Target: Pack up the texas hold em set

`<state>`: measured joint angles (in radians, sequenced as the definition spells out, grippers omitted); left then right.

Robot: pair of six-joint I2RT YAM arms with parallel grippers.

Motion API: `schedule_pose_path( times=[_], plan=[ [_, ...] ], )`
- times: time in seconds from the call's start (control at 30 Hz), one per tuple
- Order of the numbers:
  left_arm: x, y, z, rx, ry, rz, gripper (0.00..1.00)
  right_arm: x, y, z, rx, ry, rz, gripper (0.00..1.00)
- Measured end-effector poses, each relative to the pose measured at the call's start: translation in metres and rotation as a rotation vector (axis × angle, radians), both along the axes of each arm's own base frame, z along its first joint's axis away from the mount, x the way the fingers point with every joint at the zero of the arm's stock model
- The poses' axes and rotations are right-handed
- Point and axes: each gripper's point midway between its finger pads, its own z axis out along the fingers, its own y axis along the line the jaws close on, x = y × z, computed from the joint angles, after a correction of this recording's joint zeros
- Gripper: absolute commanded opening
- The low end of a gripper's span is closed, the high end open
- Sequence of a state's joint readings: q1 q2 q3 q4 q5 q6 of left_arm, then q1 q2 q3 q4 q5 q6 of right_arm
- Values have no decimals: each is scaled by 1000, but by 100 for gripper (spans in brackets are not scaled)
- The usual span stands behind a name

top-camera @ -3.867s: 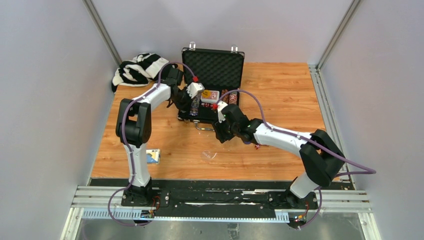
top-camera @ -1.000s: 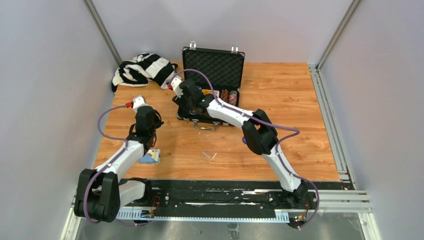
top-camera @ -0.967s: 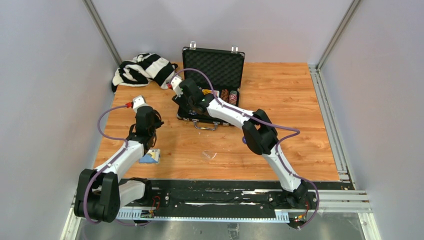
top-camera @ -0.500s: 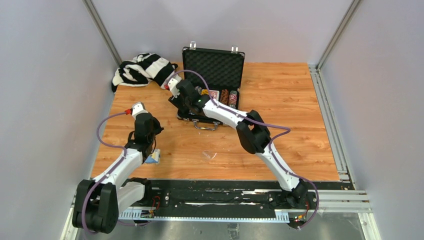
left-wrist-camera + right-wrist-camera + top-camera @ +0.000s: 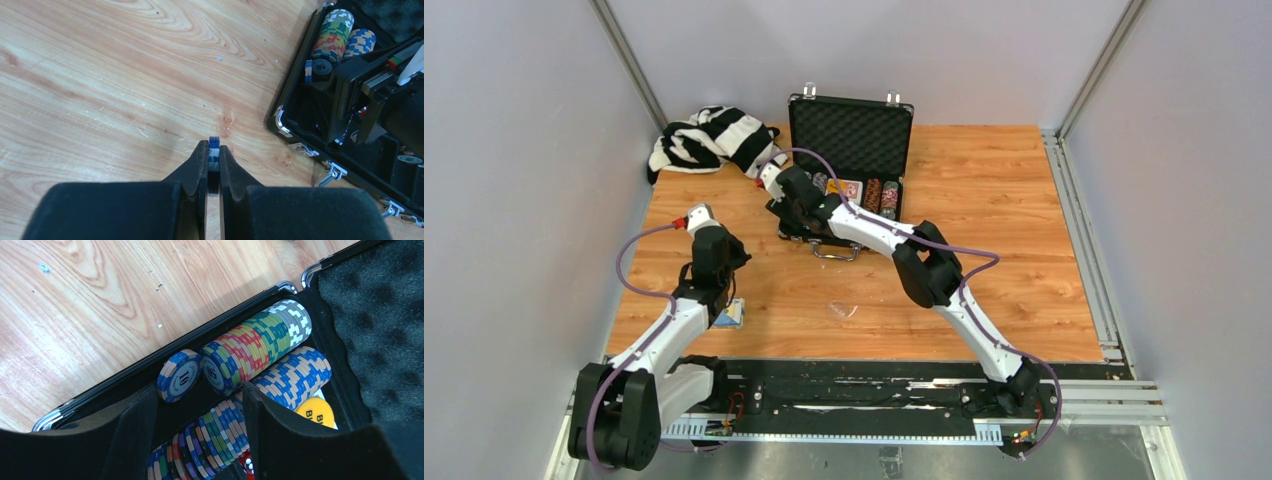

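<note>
The black briefcase [image 5: 852, 135] lies open at the far middle of the table [image 5: 1004, 250], its lid upright and chip rows [image 5: 255, 347] packed into its left end. The right gripper [image 5: 199, 395] hangs spread wide over those rows. Well to the left, the left gripper [image 5: 214, 150] pinches a blue chip [image 5: 214, 141] above bare wood.

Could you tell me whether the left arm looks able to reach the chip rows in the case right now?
Probably not cleanly. The right gripper sits open inside the case, right over the chip rows. The left gripper, shut on blue-white chips, has only table between it and the case.
</note>
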<state>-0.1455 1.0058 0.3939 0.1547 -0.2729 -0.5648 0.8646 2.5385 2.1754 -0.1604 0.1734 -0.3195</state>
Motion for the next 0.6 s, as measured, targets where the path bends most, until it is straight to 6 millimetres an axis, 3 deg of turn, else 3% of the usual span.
schedule_pose_path(
  times=[0.6],
  plan=[
    [0,-7,-10,-14,34,-37,0,7,-9,6,-70,-63,-17,61]
  ],
)
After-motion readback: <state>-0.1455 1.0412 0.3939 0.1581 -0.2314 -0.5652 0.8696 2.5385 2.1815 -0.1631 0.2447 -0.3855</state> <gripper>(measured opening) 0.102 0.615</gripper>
